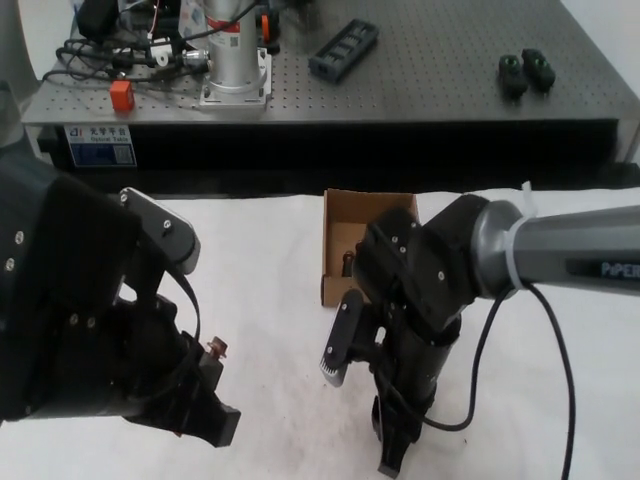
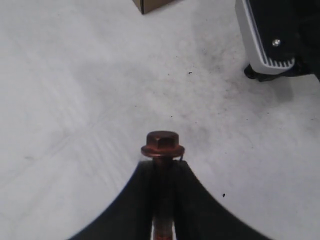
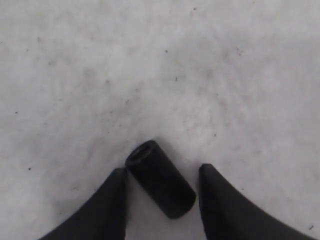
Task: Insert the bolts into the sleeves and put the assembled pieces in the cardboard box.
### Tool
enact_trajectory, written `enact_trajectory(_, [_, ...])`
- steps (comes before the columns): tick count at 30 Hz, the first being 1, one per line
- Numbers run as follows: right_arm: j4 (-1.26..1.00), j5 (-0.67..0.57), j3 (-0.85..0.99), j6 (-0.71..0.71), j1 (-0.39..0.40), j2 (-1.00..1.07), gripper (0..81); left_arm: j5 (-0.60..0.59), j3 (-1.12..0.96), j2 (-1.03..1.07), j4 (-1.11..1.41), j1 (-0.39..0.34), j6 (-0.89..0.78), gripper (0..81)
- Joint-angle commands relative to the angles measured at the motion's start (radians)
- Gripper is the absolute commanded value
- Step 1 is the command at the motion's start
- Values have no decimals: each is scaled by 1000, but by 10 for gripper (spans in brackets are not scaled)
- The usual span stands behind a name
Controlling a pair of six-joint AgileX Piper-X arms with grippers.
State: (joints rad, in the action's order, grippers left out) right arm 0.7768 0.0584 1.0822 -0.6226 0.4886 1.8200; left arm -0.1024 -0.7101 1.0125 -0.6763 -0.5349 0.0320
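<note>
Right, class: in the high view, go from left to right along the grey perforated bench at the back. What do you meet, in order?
Orange block → silver post standing upright on its base → black tray with compartments → two black knobs side by side.

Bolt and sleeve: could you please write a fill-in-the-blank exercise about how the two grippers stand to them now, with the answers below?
1. The left gripper is ____ on the copper-coloured bolt.
2. The black sleeve lies on the cloth between the right gripper's ____ fingers.
3. The cardboard box stands on the ____ cloth.
Missing words: shut; open; white.
</note>
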Motion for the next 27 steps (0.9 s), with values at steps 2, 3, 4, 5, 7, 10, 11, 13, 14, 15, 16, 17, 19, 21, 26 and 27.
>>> enact_trajectory(2, [-25, -7, 8, -7, 2, 33, 325, 4, -2, -9, -7, 2, -11, 6])
enact_trajectory(3, [-26, -7, 8, -7, 2, 35, 325, 4, -2, -9, -12, 2, -11, 6])
enact_trajectory(4, [-26, -7, 8, -7, 2, 35, 319, 4, -2, -9, -13, 2, -11, 6])
enact_trajectory(5, [-26, -7, 8, -7, 2, 35, 301, 4, -2, -9, -13, 2, -11, 6])
enact_trajectory(7, [-26, -14, 8, -7, 2, 35, 249, 2, -2, -9, -12, 2, -11, 6])
enact_trajectory(10, [-24, -31, 8, -5, 2, 35, 132, 2, -2, -9, -19, 2, -11, 6])
enact_trajectory(11, [-24, -31, 8, -2, 2, 35, 87, 2, -2, -9, -20, 2, -11, 6])
enact_trajectory(13, [-24, -31, 8, 6, 2, 35, 3, -25, -2, -9, -25, 2, -11, 6])
enact_trajectory(14, [-31, -31, 8, 21, 2, 35, 29, -54, -2, -9, -25, 2, -13, 6])
enact_trajectory(15, [-42, -31, 8, 54, 2, 35, 29, -104, -2, -9, -19, 2, -23, 6])
enact_trajectory(16, [-53, -31, 8, 85, -1, 30, 29, -162, -2, -9, -8, 2, -43, 6])
enact_trajectory(17, [-61, -38, 8, 100, -6, 23, 29, -220, -2, -9, 7, 2, -61, 6])
enact_trajectory(19, [-59, -92, 8, 114, -18, -8, 29, -321, 5, -9, 78, 2, -94, 6])
enact_trajectory(21, [-42, -138, -3, 116, -34, -63, 29, -379, 9, -9, 143, 2, -104, 6])
enact_trajectory(26, [-69, -310, -112, 246, -118, -268, 29, -508, 85, -3, 493, 2, -247, 6])
enact_trajectory(27, [-92, -365, -153, 287, -141, -325, 29, -540, 110, -1, 600, 2, -308, 6])
